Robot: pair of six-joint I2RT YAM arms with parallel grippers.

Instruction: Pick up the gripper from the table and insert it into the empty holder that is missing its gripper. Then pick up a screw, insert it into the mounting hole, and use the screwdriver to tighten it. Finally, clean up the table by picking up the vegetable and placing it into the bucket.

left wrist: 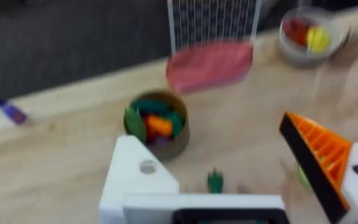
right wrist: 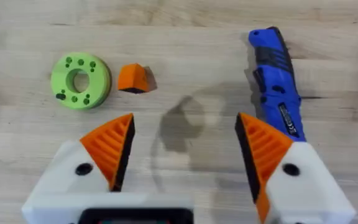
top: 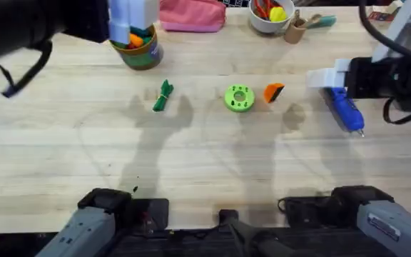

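Observation:
The small orange gripper wedge [top: 273,92] [right wrist: 133,78] lies on the table beside a green disc [top: 239,98] [right wrist: 79,81]. The blue screwdriver [top: 344,108] [right wrist: 275,81] lies to its right. My right gripper [top: 321,78] [right wrist: 185,155] hovers open just left of the screwdriver, nothing between its orange pads. My left gripper [top: 130,21] [left wrist: 210,140] hangs open above the olive bucket [top: 140,48] [left wrist: 157,127], which holds toy vegetables. One of its fingers is the bare white holder [left wrist: 135,180]; the other carries an orange tip. The slim green vegetable [top: 163,96] [left wrist: 214,180] lies in front of the bucket.
A pink pouch [top: 191,14], a white bowl [top: 271,16] of toy food and a brown cup [top: 296,30] line the far edge. A small purple-blue stick [left wrist: 8,111] lies far left. Bare wood stretches across the near half of the table.

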